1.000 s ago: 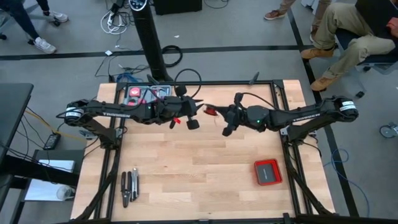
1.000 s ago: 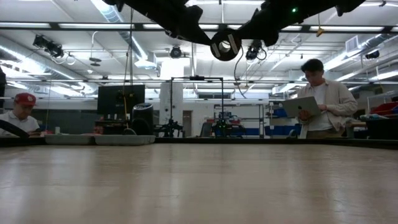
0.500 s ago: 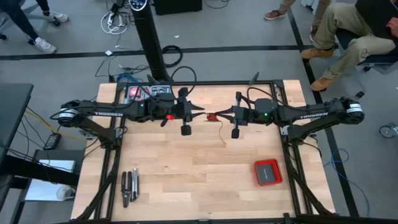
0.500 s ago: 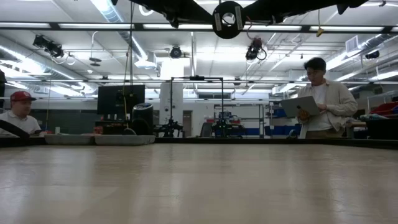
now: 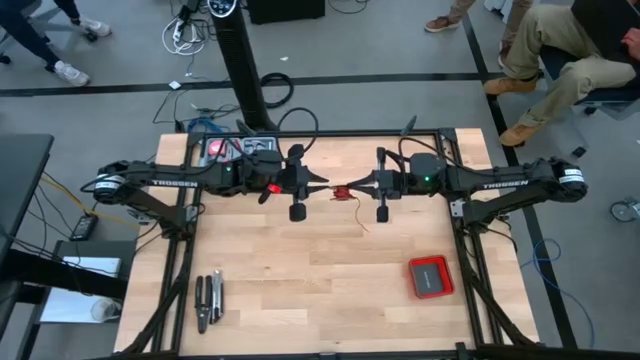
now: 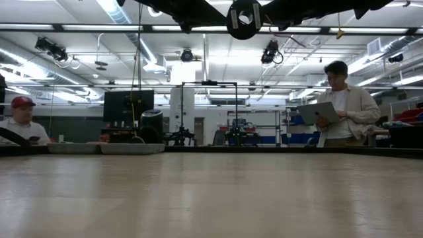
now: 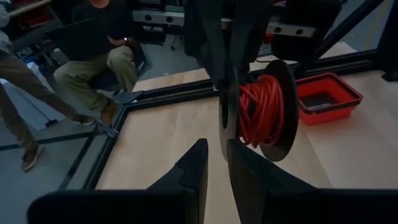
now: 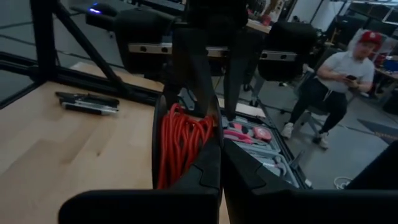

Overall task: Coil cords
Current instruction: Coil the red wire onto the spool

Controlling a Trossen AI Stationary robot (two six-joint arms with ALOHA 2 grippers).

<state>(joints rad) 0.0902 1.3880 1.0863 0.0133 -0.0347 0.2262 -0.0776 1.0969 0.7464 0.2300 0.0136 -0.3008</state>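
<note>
Spool (image 5: pixel 341 191) wound with red wire hangs in the air above the far half of the table (image 5: pixel 300 280), between the two arms' tips. From above it is only a small red speck, and a thin loose strand trails down from it, hard to follow. The left gripper (image 7: pixel 214 158) is part open, its tips close to one black flange of the spool. The right gripper (image 8: pixel 219 155) has its fingers pressed together at the same flange; whether they pinch its rim is hidden by the fingers themselves. White lettering on both arms reads TROSSEN. The red box (image 5: pixel 430 276) and dark hand tools (image 5: pixel 208 299) lie on the near part of the table. Level with the tabletop, only the arms' undersides and the spool's round black flange show along the upper edge.
</note>
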